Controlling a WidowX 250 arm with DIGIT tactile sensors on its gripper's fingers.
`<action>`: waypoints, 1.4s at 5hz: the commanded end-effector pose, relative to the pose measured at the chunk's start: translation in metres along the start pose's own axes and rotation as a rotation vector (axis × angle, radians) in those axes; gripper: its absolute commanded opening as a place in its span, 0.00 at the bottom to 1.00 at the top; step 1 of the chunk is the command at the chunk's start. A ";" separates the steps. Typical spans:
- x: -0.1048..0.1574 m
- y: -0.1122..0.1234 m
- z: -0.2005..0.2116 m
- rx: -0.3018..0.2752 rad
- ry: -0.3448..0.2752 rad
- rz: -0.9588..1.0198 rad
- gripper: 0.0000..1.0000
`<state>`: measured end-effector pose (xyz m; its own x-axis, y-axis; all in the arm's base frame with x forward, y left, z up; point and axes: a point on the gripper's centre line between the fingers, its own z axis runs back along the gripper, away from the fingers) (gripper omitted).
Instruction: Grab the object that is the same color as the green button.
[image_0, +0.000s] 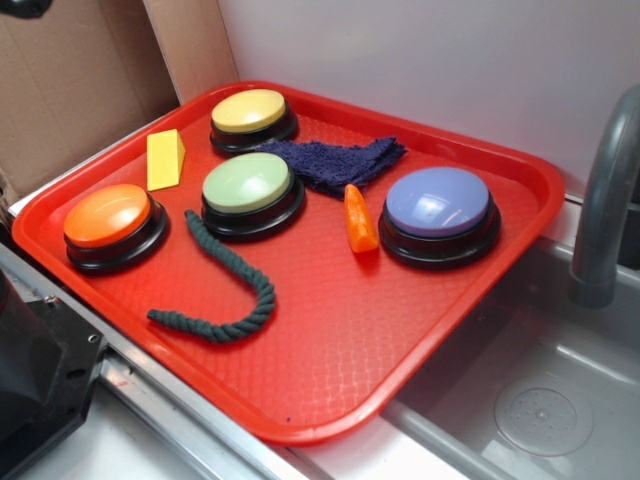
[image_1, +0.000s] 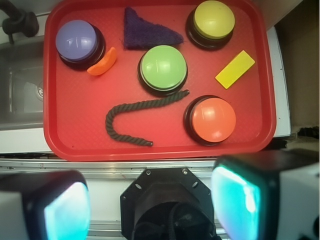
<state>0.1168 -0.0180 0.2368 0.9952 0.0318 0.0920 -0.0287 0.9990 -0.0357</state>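
On the red tray (image_1: 65, 142), at seven o'clock from the green button (image_1: 163, 68): the rope piece (image_1: 131, 113), dark green, hooked. We judge it light, limp, grippy; best pinched mid-bend. Our gripper (image_1: 150, 200) hangs well back, fingers (image_1: 235, 197) apart and empty.

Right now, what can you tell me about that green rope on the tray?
The green rope is a thick, dark green piece of twisted cord, fibrous-looking, bent into a hook shape. It lies flat on the red tray, loose and unheld. One end sits close to the green button, between it and the orange button; whether it touches either I cannot tell. The claw is open, away from it.
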 end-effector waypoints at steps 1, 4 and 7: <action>0.000 0.000 0.000 0.000 0.000 0.000 1.00; 0.014 -0.032 -0.110 -0.046 0.005 0.268 1.00; 0.026 -0.060 -0.222 -0.038 -0.013 0.308 1.00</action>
<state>0.1598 -0.0819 0.0153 0.9399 0.3353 0.0649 -0.3298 0.9405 -0.0822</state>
